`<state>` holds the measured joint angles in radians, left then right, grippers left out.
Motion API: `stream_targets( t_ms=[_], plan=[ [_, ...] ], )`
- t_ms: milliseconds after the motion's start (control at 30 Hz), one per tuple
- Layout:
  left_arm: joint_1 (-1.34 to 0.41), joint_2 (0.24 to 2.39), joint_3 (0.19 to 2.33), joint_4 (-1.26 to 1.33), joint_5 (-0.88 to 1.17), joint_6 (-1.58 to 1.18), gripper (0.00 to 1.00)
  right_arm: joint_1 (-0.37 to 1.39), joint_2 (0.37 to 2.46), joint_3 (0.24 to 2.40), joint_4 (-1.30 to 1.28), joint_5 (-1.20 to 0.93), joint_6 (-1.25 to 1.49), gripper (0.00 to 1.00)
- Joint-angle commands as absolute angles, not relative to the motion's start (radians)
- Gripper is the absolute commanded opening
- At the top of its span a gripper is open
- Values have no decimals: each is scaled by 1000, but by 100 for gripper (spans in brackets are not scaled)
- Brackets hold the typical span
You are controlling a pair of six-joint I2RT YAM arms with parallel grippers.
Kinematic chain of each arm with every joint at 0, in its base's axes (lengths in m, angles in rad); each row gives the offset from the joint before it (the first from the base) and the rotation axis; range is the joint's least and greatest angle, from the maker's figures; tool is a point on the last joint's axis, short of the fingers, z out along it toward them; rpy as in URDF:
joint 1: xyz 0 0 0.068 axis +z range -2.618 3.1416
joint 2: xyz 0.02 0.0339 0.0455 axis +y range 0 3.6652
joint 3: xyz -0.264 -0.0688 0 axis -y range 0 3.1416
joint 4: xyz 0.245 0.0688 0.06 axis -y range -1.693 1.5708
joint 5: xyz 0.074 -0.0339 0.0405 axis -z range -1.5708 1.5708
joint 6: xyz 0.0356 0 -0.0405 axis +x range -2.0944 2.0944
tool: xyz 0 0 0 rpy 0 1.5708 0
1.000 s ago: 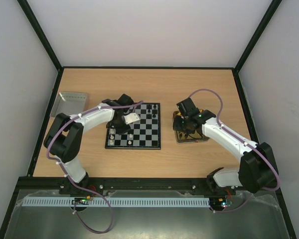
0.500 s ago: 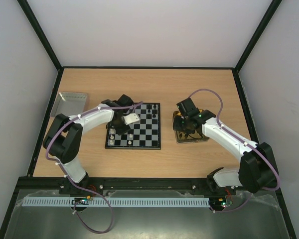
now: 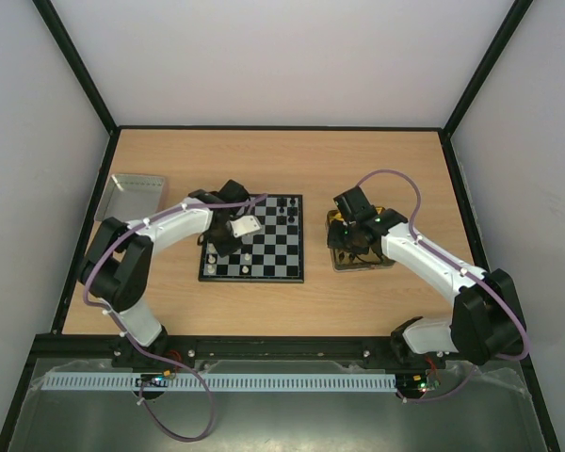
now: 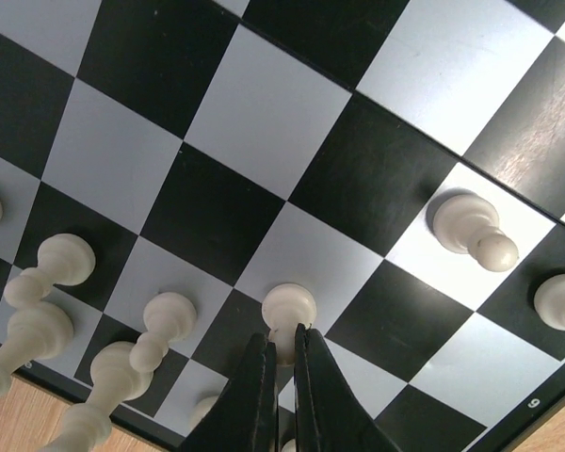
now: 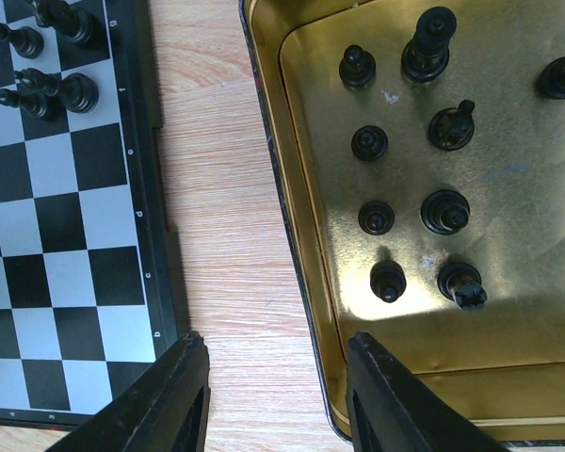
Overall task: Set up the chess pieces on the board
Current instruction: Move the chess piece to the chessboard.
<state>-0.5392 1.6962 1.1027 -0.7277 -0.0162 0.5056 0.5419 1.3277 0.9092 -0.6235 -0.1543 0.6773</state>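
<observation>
At the centre of the table [image 3: 282, 160] lies the board [image 3: 278, 254], small and square, chequered black and white within a dark frame. Set-up looks only partly done. White pieces [image 4: 52, 268], tiny turned figurines, stand in the rows along one edge. A few black pieces [image 5: 66, 89] occupy a corner of the opposite side, and most squares between are bare. At least nine more black ones stand in the yellow tray [image 5: 301, 226] just beside the board, not yet placed. The left gripper [image 4: 281, 334] is pinched almost closed about a white pawn [image 4: 288, 303] standing among its fellows. The right gripper [image 5: 275, 350] hangs parted and grasps nothing, over the yellow tray's near rim. A silver tray [image 3: 137, 193] lies well to the left.
</observation>
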Motion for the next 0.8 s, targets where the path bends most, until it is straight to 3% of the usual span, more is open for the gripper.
stream_targets(
  t_ms=[0, 767],
  plan=[
    [-520, 1670, 1081, -772, -40, 521, 2, 546, 1316, 895, -633, -143, 679, 39],
    [-492, 1650, 1053, -773, -50, 536, 2, 546, 1314, 879, -622, -153, 683, 39]
  ],
)
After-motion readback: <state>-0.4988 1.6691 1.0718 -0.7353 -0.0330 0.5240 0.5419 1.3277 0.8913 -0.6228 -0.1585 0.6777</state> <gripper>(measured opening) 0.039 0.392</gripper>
